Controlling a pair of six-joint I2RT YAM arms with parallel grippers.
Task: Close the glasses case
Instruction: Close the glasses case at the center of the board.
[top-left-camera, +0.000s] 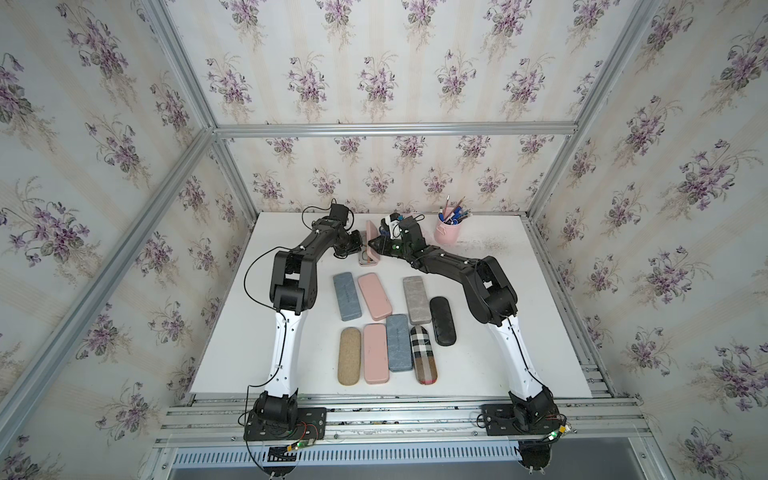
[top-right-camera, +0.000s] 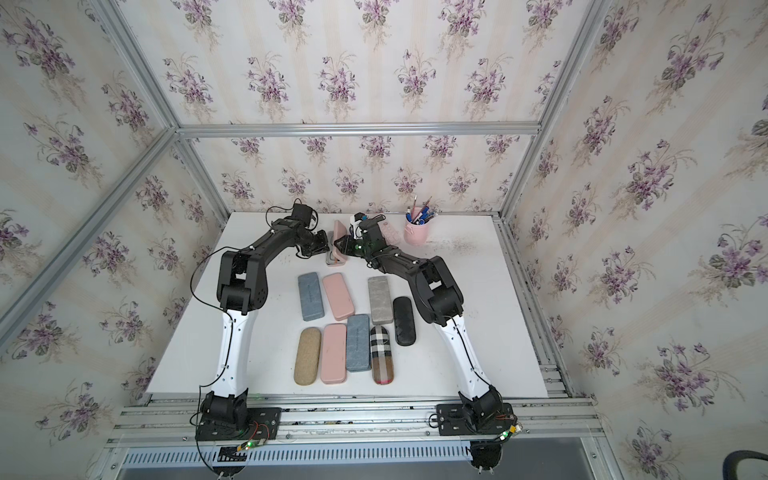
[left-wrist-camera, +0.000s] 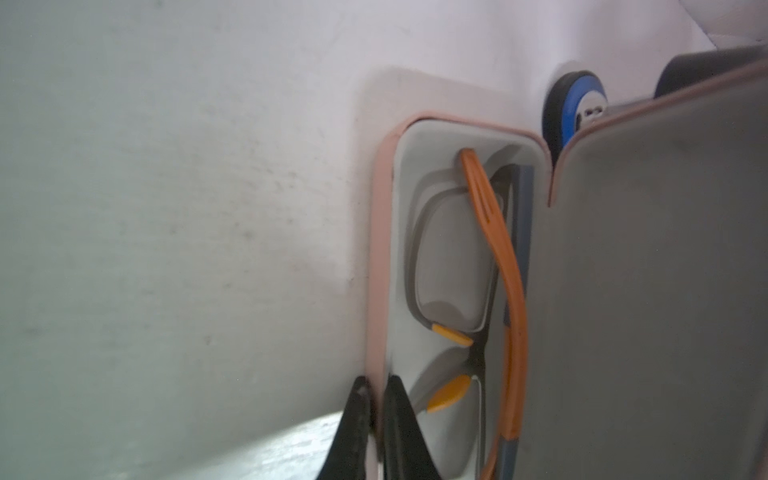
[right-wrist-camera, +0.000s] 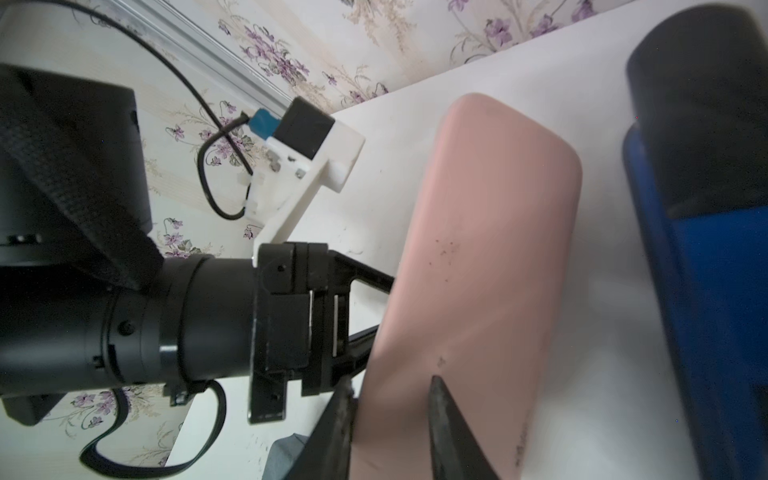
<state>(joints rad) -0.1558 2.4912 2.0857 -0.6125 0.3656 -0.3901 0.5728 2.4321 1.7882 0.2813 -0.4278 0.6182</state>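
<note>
Reaching low, left gripper (left-wrist-camera: 377, 380) pinching case rim (left-wrist-camera: 380, 249), right gripper (right-wrist-camera: 390, 384) clasping upright lid (right-wrist-camera: 490, 228).

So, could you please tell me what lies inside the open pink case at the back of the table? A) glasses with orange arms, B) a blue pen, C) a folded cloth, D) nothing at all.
A: the left wrist view looks into the pink case and shows glasses with orange arms lying in its tray, with the lid standing up beside them.
</note>
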